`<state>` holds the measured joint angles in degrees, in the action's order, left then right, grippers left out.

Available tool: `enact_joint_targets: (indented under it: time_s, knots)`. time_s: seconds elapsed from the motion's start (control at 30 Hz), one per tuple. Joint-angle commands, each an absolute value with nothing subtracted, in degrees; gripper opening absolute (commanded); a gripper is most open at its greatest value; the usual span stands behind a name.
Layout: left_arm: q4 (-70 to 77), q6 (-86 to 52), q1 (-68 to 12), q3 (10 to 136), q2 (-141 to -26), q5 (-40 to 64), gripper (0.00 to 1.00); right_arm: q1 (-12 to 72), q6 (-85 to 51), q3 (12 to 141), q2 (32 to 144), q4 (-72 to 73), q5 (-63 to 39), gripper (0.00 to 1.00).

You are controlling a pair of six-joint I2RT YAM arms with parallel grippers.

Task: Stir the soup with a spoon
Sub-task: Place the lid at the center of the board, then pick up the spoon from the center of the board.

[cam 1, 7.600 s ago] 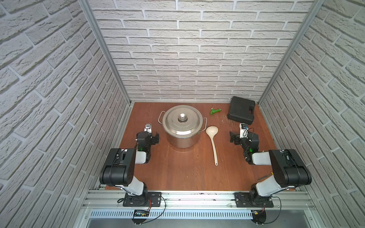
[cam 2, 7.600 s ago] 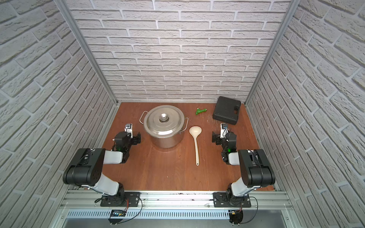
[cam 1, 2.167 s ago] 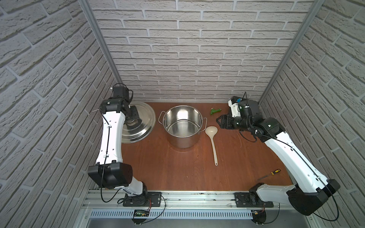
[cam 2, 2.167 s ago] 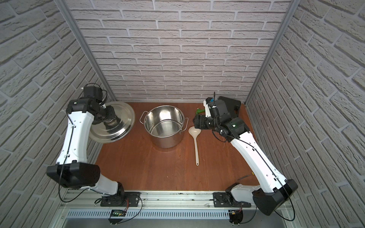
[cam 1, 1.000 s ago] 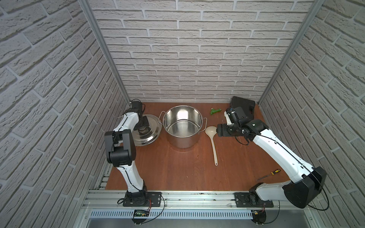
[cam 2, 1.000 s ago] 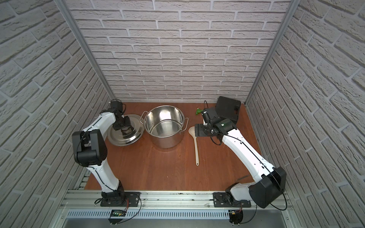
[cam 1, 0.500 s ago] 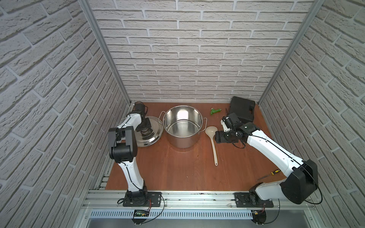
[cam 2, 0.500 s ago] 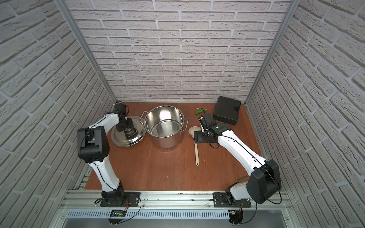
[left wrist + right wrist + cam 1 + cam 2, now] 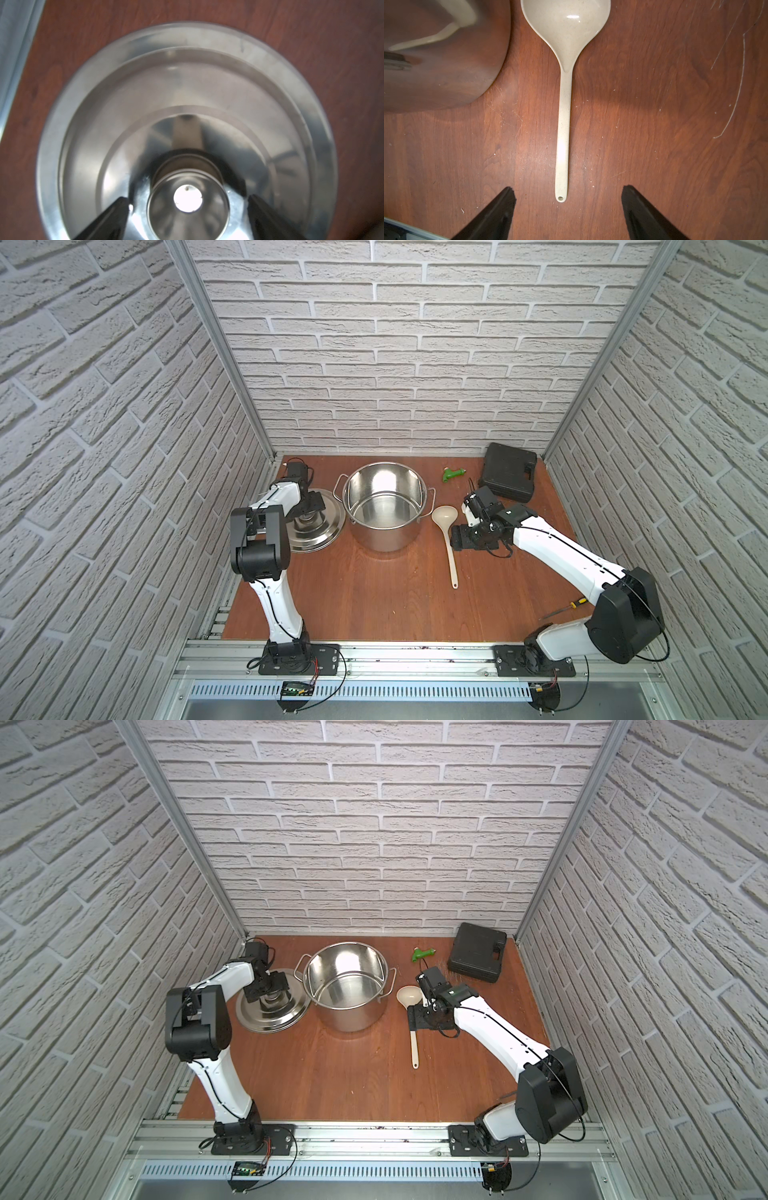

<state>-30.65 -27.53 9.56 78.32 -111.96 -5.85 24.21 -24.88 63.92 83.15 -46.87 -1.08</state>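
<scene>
The cream spoon (image 9: 448,540) lies flat on the wooden table right of the steel pot (image 9: 386,537), bowl toward the back wall. The pot stands uncovered; its inside is bare steel and no soup shows. My right gripper (image 9: 459,538) hovers open just above the spoon; in the right wrist view the gripper (image 9: 567,187) has the spoon (image 9: 563,128) handle's end between its spread fingertips, untouched. My left gripper (image 9: 187,197) is open on either side of the lid's knob (image 9: 188,199), with a gap on each side. The steel lid (image 9: 322,529) rests on the table left of the pot.
A black case (image 9: 509,477) and a small green object (image 9: 452,475) lie at the back right. A yellow-and-black screwdriver (image 9: 571,605) lies by the right arm's base. Brick walls close in on three sides. The pot (image 9: 436,62) is close beside the spoon's bowl.
My left gripper has opened and let go of the lid's knob; the lid now lies on the table. My right gripper has moved over the spoon.
</scene>
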Motion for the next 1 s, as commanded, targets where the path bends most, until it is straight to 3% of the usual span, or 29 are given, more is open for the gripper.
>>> enact_joint_targets:
  time_s: [0.0, 0.33, 0.63, 0.97]
  knots:
    - [-29.0, -28.21, 9.23, 76.83, -109.01, -6.92, 0.98, 24.1, -25.49, 63.19, 83.96, -44.93, -1.76, 0.84]
    - [-33.7, -30.93, 9.58, 76.66, -96.67, -11.18, 0.98, 24.34, -26.09, 61.38, 88.7, -42.85, -3.01, 0.7]
    - [-40.57, -38.85, 7.84, 70.52, -75.19, -11.66, 0.98, 25.1, -27.33, 59.2, 93.04, -38.15, -6.72, 0.53]
    - [-48.63, -40.55, -4.51, 71.21, -61.07, -13.89, 0.98, 25.77, -28.25, 58.36, 96.65, -35.79, -7.28, 0.4]
